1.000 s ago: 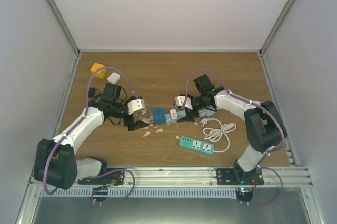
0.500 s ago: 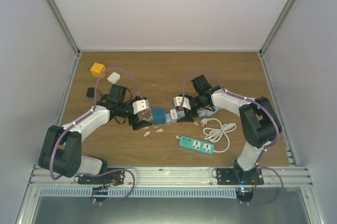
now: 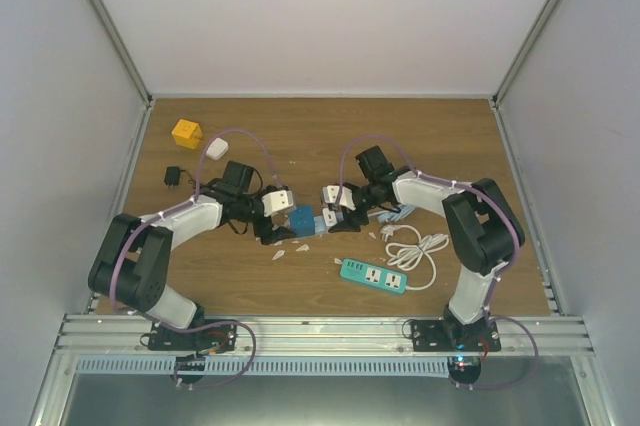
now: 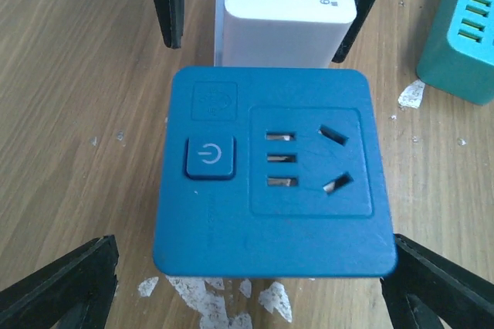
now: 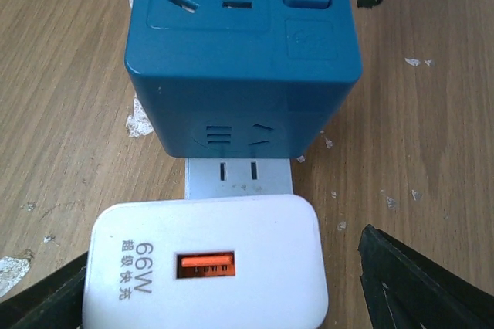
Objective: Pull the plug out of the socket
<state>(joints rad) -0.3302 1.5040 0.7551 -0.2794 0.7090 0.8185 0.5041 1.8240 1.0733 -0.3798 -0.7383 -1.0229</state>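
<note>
Top external view: a blue cube-shaped plastic socket (image 3: 301,222) sits on a pale power strip on the brown wood-grain worktop (image 3: 320,141), near its middle and slightly toward the near edge. A white rectangular plastic charger plug (image 3: 329,216) is plugged into the same strip on the cube's right side, still seated. The two arms reach in from opposite sides and meet over this pair.

In the left wrist view, the left gripper (image 4: 253,239) straddles the blue socket with its jaws spread wide. A strip of bare wood shows between one black finger (image 4: 62,283) and the cube, so nothing is clamped. The cube's top face carries a power button and a multi-pin outlet.

In the right wrist view, the right gripper (image 5: 222,244) stands astride the white charger, whose orange USB port faces up. Its jaws are also apart, with a clear gap beside one finger (image 5: 417,283), so the charger is not gripped. The pale grey power strip runs beneath the charger and the cube.

A teal power strip (image 3: 374,275) with a coiled white cable (image 3: 425,246) lies toward the near right. A yellow cube (image 3: 187,133), a small white adapter (image 3: 216,149) and a small black plug (image 3: 172,176) lie near the far left corner. White flecks (image 3: 279,254) dot the wood by the socket.
</note>
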